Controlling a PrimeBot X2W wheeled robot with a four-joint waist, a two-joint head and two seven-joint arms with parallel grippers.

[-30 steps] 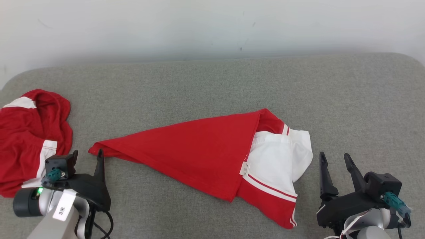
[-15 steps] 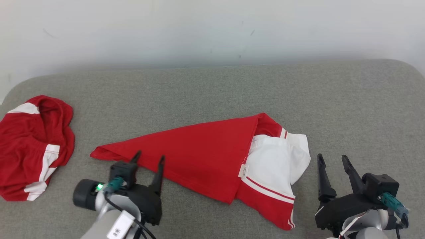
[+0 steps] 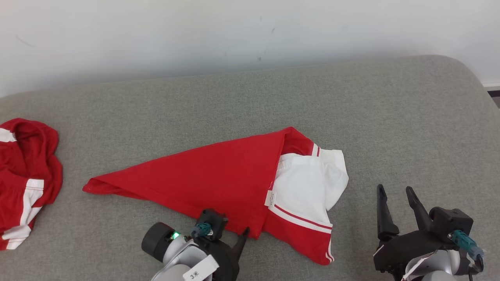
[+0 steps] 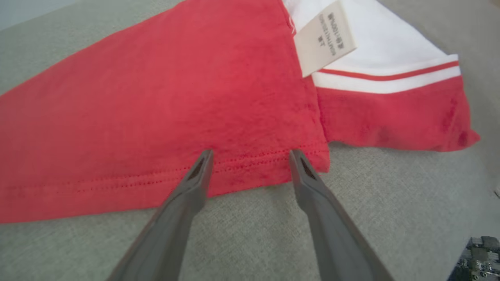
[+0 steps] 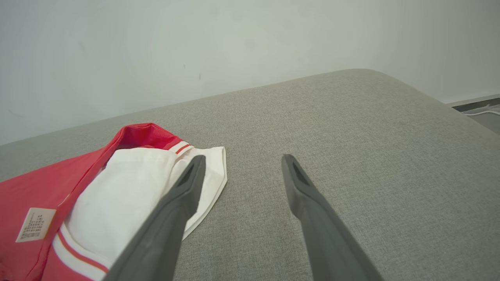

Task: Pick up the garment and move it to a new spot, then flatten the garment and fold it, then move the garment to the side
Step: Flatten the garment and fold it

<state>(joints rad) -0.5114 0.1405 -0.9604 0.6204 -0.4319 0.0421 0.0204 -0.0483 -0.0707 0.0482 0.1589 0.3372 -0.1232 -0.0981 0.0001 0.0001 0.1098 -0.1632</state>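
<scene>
Broadly, we see the grey cushion [image 3: 390, 117] spread across the head view. The garment [image 3: 203, 175] lies near its middle, a red-and-white shirt folded into a long wedge. Its long axis runs left to right, with a narrow red tip [image 3: 88, 187] towards our left and the wide end with the white panel [image 3: 308, 183] towards our right. A second red garment [image 3: 23, 175] lies bunched at the far left, well apart from it.

The left gripper [image 4: 250, 153] is the nearer one. Its fingers stand apart and straddle the near hem [image 4: 117, 183], just beside the lower corner [image 4: 320, 162] where the red flap ends. In the left wrist view both tips sit at the stitched edge with cloth straight ahead, though we cannot tell whether they touch it. The right gripper [image 3: 394, 188] sits off the wide end, to its right, with its fingers also apart and holding nothing. It is near the white panel but clear of it. We judge that the coming grasp belongs to the left arm, at that corner.

Against a second ago, the left gripper has travelled from the narrow tip rightward along the near hem to this corner. The right gripper has kept its place and its spread. The head view has also slid, which is the camera turning, and the garment keeps its shape.
</scene>
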